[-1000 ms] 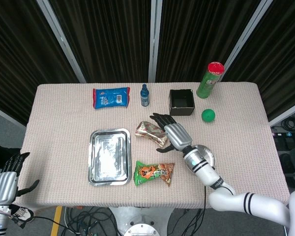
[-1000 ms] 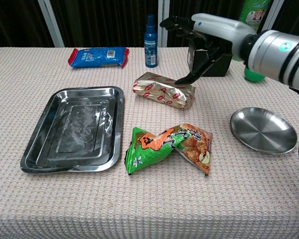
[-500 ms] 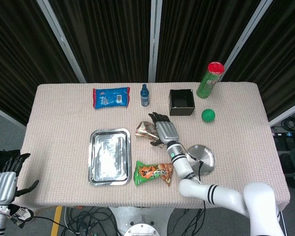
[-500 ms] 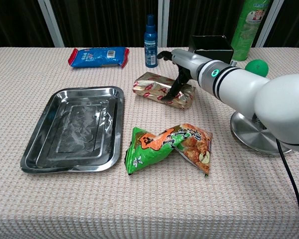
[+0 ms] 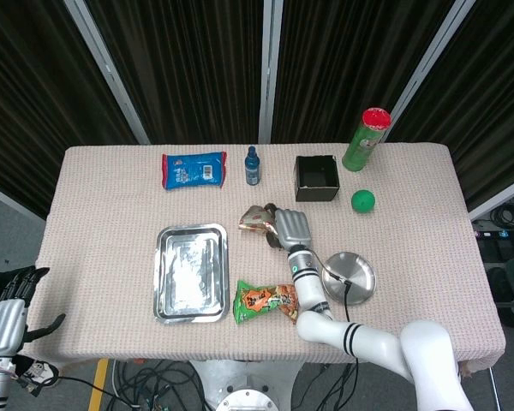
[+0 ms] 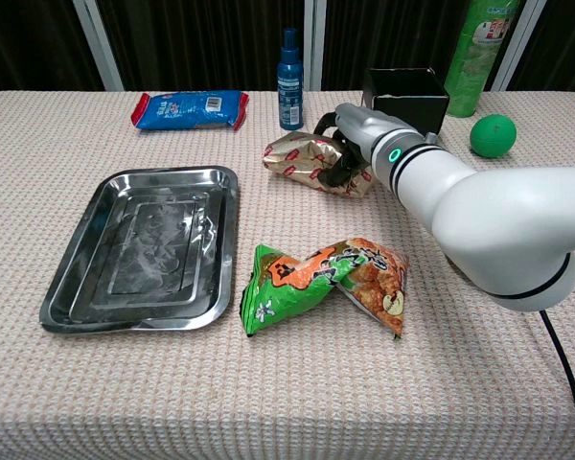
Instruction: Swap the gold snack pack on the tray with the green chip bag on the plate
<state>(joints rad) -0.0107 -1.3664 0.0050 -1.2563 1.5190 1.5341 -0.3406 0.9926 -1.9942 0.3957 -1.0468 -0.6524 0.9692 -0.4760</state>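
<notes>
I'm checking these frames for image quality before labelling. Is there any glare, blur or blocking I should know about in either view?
Head view: sharp, evenly lit; mild glare on the tray and plate. Chest view: bright reflections streak the tray; the right arm looms large and hides the plate; the right robot hand covers part of the gold snack pack. Left robot hand shows only at the head view's lower-left edge.

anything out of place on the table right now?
Yes. Both snacks lie on the cloth, not in their containers: the tray and plate hold nothing. The green chip bag lies crumpled beside the tray, and the right hand grips the gold snack pack, scrunching it.
</notes>
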